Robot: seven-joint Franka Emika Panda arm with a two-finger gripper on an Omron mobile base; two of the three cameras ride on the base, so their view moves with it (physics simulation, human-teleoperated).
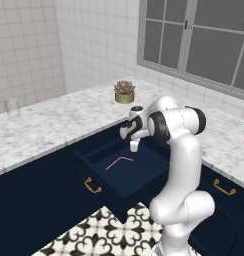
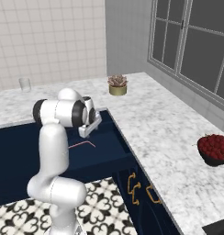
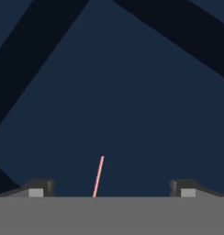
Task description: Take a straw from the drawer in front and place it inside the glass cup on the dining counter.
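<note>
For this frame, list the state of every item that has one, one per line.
drawer: pulled open
straw: lying flat on the drawer floor, not gripped
end effector: open, hanging over the drawer with nothing between its tips
glass cup: upright on the dining counter, looks empty

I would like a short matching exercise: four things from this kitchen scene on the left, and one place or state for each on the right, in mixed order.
1. straw
2. glass cup
3. drawer
4. hand

A. pulled open
B. lying on the drawer floor
C. open, above the straw
D. standing on the dining counter, far left

Pairs: 1-B, 2-D, 3-A, 4-C
</note>
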